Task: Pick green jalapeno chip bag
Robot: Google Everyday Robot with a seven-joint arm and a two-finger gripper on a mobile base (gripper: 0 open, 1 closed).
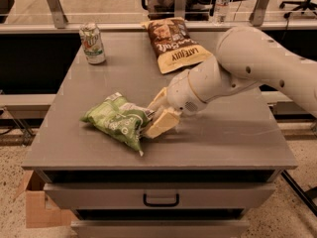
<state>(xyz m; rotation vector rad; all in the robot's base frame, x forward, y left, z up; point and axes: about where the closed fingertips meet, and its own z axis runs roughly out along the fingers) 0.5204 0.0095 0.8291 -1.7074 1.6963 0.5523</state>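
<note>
Using the brown Late July chip bag (173,42) as the reference: the green jalapeno chip bag (116,120) is lying flat on the tabletop (233,133), toward the front edge from it and off to camera-left. The hand (149,118) sits pretty much straight in front of the Late July bag, right at the green bag's near end. The green bag's long axis runs roughly side to side, and the hand is coming at it end-on from camera-right.

The two fingers (162,124) are closed with the crumpled end of the bag poking in between them. Looks to me like it's clamped now. The arm (257,63) drops in from the right, with the wrist down low and the fingers almost skimming the tabletop. Lifting here should do it, imo.
</note>
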